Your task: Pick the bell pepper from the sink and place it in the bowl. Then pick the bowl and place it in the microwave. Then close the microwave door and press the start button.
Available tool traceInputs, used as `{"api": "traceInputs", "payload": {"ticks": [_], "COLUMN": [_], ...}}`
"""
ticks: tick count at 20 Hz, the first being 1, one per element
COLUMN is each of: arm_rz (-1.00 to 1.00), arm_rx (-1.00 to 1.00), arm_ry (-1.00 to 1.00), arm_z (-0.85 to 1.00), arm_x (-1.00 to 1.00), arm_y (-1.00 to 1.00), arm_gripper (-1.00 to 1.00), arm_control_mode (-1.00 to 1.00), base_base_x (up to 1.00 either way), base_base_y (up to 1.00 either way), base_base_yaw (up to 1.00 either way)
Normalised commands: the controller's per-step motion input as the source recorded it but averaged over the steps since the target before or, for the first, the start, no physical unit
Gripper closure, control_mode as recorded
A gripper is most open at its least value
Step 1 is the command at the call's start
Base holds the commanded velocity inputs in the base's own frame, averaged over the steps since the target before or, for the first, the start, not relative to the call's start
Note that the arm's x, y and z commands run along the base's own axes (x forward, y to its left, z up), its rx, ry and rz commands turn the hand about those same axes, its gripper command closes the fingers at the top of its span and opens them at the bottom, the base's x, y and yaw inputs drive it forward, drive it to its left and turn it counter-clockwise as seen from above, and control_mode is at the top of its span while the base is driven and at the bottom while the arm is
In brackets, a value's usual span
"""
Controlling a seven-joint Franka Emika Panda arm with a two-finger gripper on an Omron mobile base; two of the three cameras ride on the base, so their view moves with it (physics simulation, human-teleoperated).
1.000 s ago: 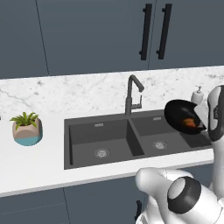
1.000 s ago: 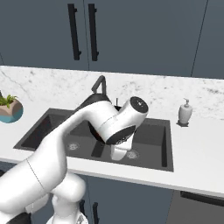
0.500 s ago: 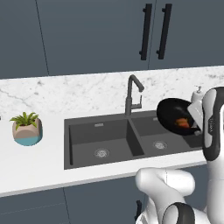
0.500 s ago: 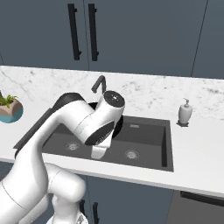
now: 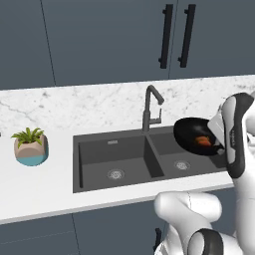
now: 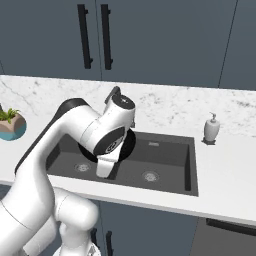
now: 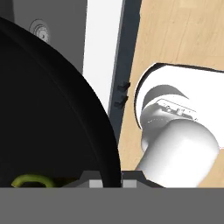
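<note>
Marble counter and sink [image 5: 124, 159] below; gripper [image 7: 111, 183] clamping the rim of the bowl [image 5: 196, 135], carrying bell pepper [image 5: 203, 141] inside above the right basin; microwave placement, door, start remaining.

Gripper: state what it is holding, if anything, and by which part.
The gripper holds the black bowl by its rim, one finger on each side of the edge. The bell pepper lies inside the bowl, raised above the sink.
</note>
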Motion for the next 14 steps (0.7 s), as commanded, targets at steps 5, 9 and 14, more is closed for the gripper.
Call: {"api": "traceInputs", "payload": {"ticks": [5, 9, 14], "arm_rz": [0.0, -0.05, 0.0], "arm_rx": [0.0, 0.0, 0.0], "arm_ry": [0.0, -0.03, 0.0], "arm_z": [0.0, 0.0, 0.0], "arm_x": [0.0, -0.08, 0.0], "arm_y": [0.0, 0.01, 0.0], "arm_gripper": [1.0, 1.0, 1.0], "arm_control_mode": [-1.0, 1.0, 1.0], "base_base_x": [0.0, -0.05, -0.3], "base_base_y": [0.0, 0.03, 0.11], "base_base_yaw": [0.0, -0.07, -0.54]}}
